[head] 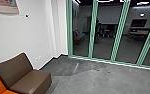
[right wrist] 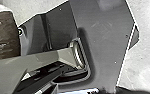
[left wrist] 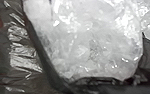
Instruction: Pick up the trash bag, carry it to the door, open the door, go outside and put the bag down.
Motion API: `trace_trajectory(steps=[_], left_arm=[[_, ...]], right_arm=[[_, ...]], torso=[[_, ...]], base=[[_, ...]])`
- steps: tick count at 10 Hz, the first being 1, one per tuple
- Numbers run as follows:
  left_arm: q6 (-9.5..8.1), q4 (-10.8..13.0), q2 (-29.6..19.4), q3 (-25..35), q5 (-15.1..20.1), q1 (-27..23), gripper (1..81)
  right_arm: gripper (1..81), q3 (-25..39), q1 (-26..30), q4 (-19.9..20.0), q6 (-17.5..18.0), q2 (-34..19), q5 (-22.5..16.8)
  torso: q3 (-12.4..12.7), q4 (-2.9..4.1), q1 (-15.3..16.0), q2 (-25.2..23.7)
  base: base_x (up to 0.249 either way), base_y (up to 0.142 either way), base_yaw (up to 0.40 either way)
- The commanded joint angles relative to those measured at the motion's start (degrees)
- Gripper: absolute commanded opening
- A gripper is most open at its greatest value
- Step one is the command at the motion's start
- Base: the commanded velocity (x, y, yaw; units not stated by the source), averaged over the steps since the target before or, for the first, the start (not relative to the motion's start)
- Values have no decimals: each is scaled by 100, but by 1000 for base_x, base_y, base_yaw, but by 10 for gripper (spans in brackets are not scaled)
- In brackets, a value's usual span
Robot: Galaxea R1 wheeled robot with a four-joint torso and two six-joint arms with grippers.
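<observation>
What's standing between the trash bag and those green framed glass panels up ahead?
Nothing visible stands between the trash bag and the green-framed glass panels. The brown seat is off to the left. I can't judge the floor right by the robot.

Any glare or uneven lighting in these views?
Head view: bright white wall, much darker room behind the green-framed glass; left wrist view: white glints on the dark trash bag and whitish plastic; right wrist view: floor pale, looks washed out.
</observation>
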Motion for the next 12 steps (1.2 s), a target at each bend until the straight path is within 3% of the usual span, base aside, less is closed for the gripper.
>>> trace_trajectory(steps=[1, 3, 4, 5, 7, 12], left_arm=[[47, 50, -49, 0, 357, -365, 10], [47, 50, -49, 0, 357, -365, 10], [47, 50, -49, 0, 357, -365, 10], [47, 50, -57, 0, 357, -365, 10], [47, 50, -57, -8, 357, -365, 10], [47, 50, -49, -8, 357, -365, 10]], right_arm=[[811, 36, 238, -23, 0, 24, -374], [811, 36, 237, -32, -9, 15, -374], [811, 36, 238, -41, -9, 15, -374], [811, 36, 238, -41, -9, 24, -374], [811, 63, 237, -41, -9, 32, -374], [811, 54, 202, -14, 0, 59, -374]], torso=[[0, 0, 0, 0], [0, 0, 2, 0], [498, 0, 2, 0], [55, 0, 2, 2], [271, 0, 0, 0], [317, 0, -7, -2]], base=[[0, 0, -261], [0, 0, -261], [0, 0, -261], [0, 0, -261], [0, 0, -261], [0, 0, -261]])
